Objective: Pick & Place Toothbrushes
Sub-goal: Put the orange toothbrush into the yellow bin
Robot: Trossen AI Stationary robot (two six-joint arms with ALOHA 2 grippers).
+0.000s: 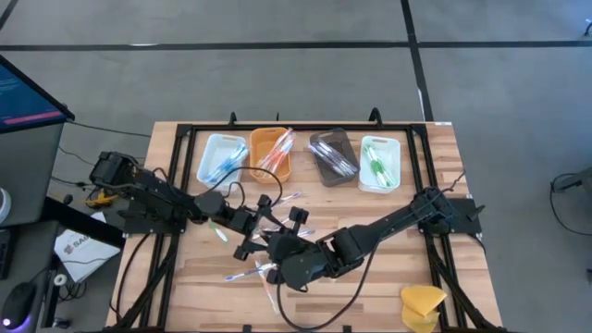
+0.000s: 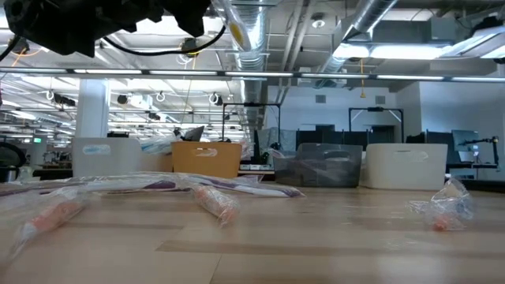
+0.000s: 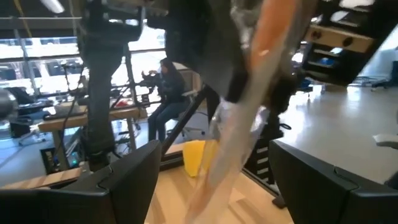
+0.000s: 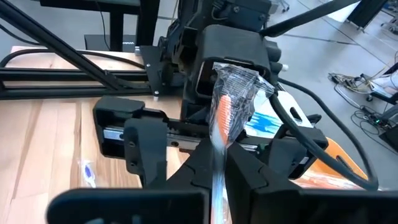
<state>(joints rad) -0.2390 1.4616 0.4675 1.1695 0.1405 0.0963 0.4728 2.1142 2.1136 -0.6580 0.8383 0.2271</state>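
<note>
Mid-bench, near side: both arms meet nose to nose. Right gripper [image 4: 217,168] clamped tight on one wrapped toothbrush [image 4: 225,109], orange handle in crinkly clear film, gripped at lower end. Free end sticks out of the gripper.

Left gripper [image 3: 214,163] spread wide, holding nothing, fingers [image 3: 127,177] either side of that same toothbrush w/o touching it, as far as can be told. Looks like a handover setup, judging by the pose.

Key relation: toothbrush sits between the left gripper's open fingers, just ahead of its palm. Long axis runs roughly across the line joining the two grippers, slightly tilted; crosses the left wrist view on a diagonal. Which end carries the bristles: can't tell through the wrap.

Next move prob. needs the left gripper to close across the handle before the right lets go. Risk: slick film, thin stick, easy to twist or slip.

Far side: row of four trays, white [image 1: 220,157], orange [image 1: 270,153], dark [image 1: 333,155], white [image 1: 379,163], each w/ toothbrushes inside. Orange tray = likely home for this one, nearer the left arm. More loose toothbrushes [image 1: 245,275] flat on the bench [image 1: 407,240] near the grippers. Yellow sponge [image 1: 423,301] at near right corner, well apart.
</note>
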